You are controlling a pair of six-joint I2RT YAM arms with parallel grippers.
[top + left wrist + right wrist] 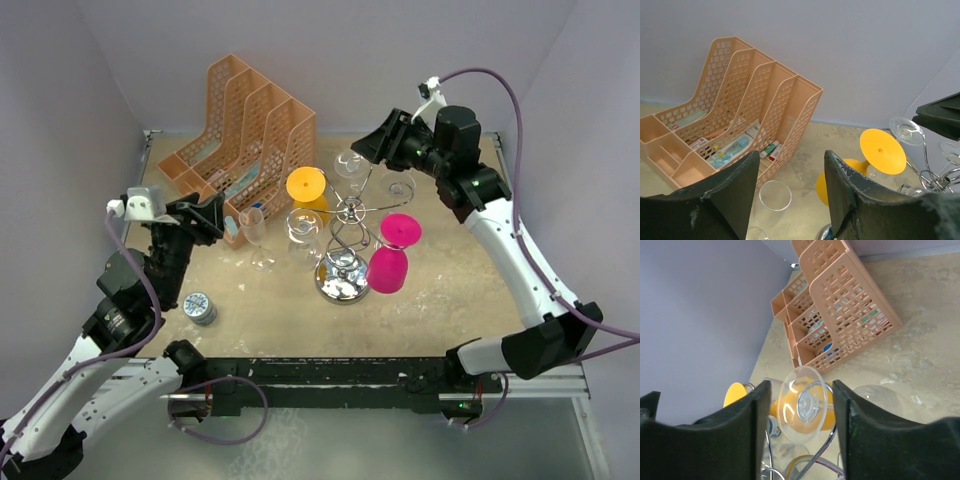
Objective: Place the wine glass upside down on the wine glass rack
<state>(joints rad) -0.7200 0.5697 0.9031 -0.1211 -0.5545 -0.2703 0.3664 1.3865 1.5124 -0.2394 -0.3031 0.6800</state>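
Note:
The wine glass hangs upside down on the wine glass rack (345,240), a silver wire stand with a shiny round base. Its clear round foot (350,163) (802,410) faces up at the rack's far side, and a wire loop curls round the stem under it. My right gripper (368,150) (800,390) is open, with one finger on each side of that foot and a small gap on both sides. My left gripper (215,215) (791,167) is open and holds nothing, left of the rack and above a clear flute (253,232) (775,195).
A yellow glass (306,190) (882,150), a pink glass (393,255) and two more clear glasses (305,228) hang on the rack. An orange mesh organiser (240,140) (840,315) stands at the back left. A small round tin (200,308) lies near the front left.

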